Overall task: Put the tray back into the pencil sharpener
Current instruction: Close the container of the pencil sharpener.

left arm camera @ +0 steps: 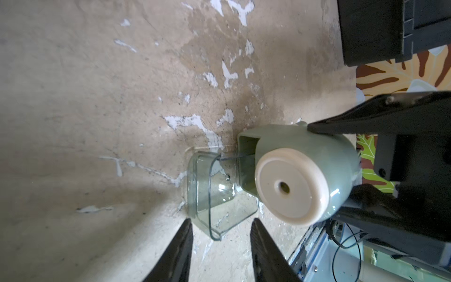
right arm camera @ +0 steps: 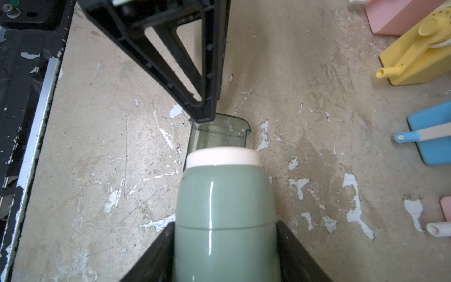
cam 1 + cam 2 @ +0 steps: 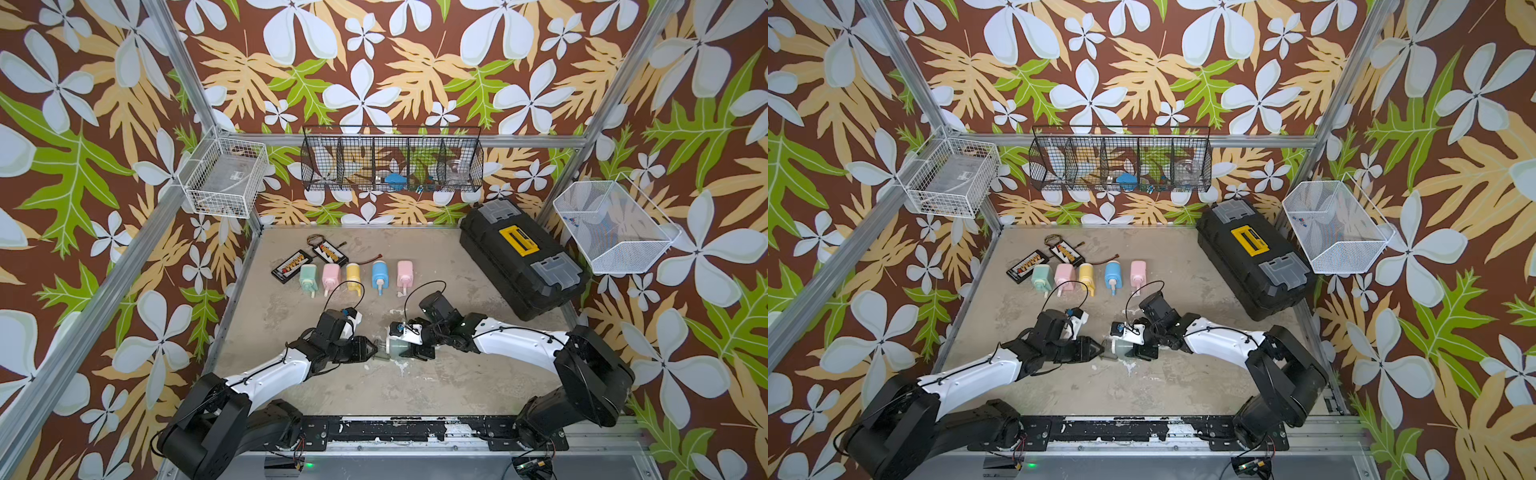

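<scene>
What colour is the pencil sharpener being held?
Sage green sharpener with white cap; best in right wrist view.

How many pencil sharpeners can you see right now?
6. Five in a back row: mint, pink, yellow, blue, second pink. A sage one in the right gripper. The black basket could hide more.

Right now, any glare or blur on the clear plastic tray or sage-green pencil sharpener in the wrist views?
Right wrist view: a white glare streak runs down the sage-green pencil sharpener, its near end soft; left wrist view: small highlights inside the clear plastic tray, edges legible.
</scene>
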`<action>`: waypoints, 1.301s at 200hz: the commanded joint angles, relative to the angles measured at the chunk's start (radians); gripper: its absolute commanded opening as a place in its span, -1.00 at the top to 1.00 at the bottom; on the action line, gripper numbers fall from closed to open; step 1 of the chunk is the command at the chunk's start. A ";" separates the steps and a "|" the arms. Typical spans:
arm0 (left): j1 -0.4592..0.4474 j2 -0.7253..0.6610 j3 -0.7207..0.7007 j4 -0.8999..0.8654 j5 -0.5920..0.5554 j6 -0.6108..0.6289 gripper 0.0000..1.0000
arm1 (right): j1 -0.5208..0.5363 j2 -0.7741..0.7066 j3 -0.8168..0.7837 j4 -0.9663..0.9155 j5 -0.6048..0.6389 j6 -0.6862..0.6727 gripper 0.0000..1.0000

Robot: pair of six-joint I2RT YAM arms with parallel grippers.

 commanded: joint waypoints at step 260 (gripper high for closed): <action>0.002 0.173 0.030 0.100 0.094 -0.040 0.51 | 0.027 0.014 -0.042 0.076 -0.042 0.081 -0.21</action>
